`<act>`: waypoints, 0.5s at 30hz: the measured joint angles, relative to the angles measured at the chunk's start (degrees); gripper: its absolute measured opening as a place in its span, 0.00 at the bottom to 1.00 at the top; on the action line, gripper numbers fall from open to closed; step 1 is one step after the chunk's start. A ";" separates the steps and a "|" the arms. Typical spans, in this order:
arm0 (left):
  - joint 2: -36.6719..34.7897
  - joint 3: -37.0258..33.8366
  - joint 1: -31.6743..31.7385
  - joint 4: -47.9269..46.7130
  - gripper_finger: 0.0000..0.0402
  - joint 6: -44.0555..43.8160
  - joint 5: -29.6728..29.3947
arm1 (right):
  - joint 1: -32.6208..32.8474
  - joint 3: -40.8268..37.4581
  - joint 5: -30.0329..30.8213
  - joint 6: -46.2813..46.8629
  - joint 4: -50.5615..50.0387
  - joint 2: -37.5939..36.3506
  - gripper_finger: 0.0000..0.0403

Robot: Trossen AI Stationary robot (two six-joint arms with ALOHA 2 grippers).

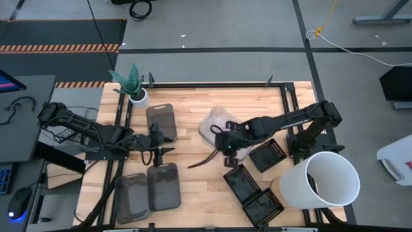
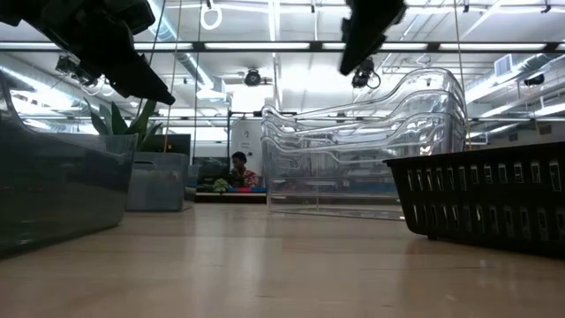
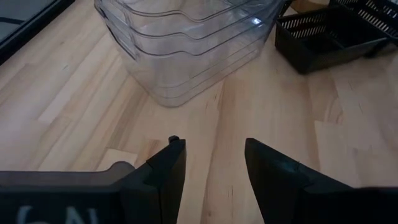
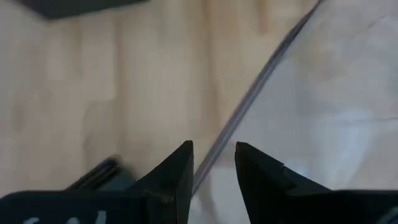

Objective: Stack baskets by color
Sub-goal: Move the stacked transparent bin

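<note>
Several clear baskets sit nested in a stack [image 1: 214,122] [image 2: 362,150] [image 3: 186,43] at mid-table. My right gripper [image 1: 225,147] [image 4: 214,155] hangs at the stack's near side, part open and empty. Three smoky grey baskets [image 1: 161,121] [image 1: 164,185] [image 1: 132,193] lie on the left. Three black mesh baskets [image 1: 267,154] [image 1: 241,182] [image 1: 262,207] lie on the right. My left gripper [image 1: 161,145] [image 3: 214,149] is open above bare wood between the grey baskets. My right gripper has the clear basket's rim [image 4: 231,127] below its two fingers, with nothing between them. The fingers come from above, slanting down, and the rim runs away from them.
A big white bucket [image 1: 325,180] lies at the near right corner beside the black baskets. A small white plant pot [image 1: 137,96] stands at the far left. There is bare wood at mid-table near the front edge [image 1: 199,193]. A person sits in the room beyond the table [image 2: 238,166].
</note>
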 joint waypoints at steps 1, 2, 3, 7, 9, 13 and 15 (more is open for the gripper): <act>0.00 0.00 0.00 0.08 0.43 -0.02 0.00 | -0.29 0.07 1.89 -0.68 1.09 0.43 0.31; 0.00 0.00 0.00 0.09 0.43 -0.02 0.00 | -0.81 0.07 3.77 -1.67 1.02 1.14 0.31; 0.00 0.00 0.00 0.21 0.43 -0.02 -0.01 | -1.45 0.03 5.59 -2.98 0.76 1.84 0.31; 0.00 -0.02 0.00 0.12 0.43 -0.24 0.00 | -5.36 -0.02 8.61 -10.38 4.25 4.07 0.31; 0.00 -0.02 0.00 -0.06 0.43 -0.24 0.00 | -7.54 -0.02 8.35 -13.21 7.01 5.47 0.31; 0.00 -0.02 0.00 -0.09 0.43 -0.24 0.00 | -12.09 -0.02 7.46 -17.10 8.53 7.82 0.31; 0.00 -0.02 0.00 -0.21 0.43 -0.26 0.00 | -14.28 -0.02 5.95 -18.97 8.37 9.16 0.31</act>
